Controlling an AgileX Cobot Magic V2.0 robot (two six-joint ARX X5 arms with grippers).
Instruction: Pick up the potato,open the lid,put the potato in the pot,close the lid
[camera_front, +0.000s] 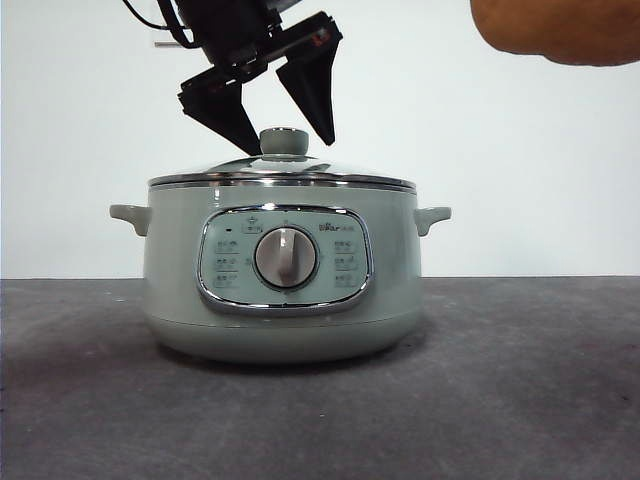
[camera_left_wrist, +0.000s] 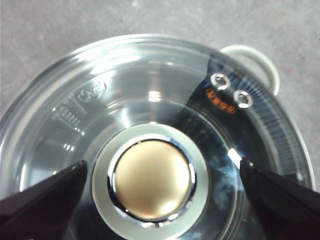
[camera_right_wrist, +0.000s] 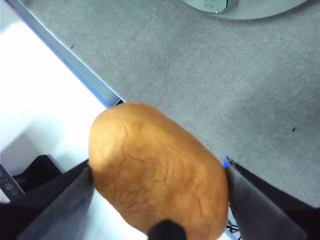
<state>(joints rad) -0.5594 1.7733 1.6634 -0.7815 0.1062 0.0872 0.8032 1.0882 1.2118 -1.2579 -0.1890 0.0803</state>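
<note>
Left gripper (camera_front: 283, 135) spread wide, jaws either side of the knob (camera_front: 284, 141) of the lid (camera_front: 282, 172), not touching it. Lid seated on the pot (camera_front: 280, 280), mid-table (camera_front: 520, 400). Right gripper (camera_right_wrist: 157, 175) clamped on the potato (camera_right_wrist: 157, 170), held high in the air, up right of the pot; potato's underside (camera_front: 560, 30) shows at the front view's top right.

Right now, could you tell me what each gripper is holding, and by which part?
The right gripper holds the potato by its two sides. The left gripper is open around the lid's knob, holding nothing.
</note>
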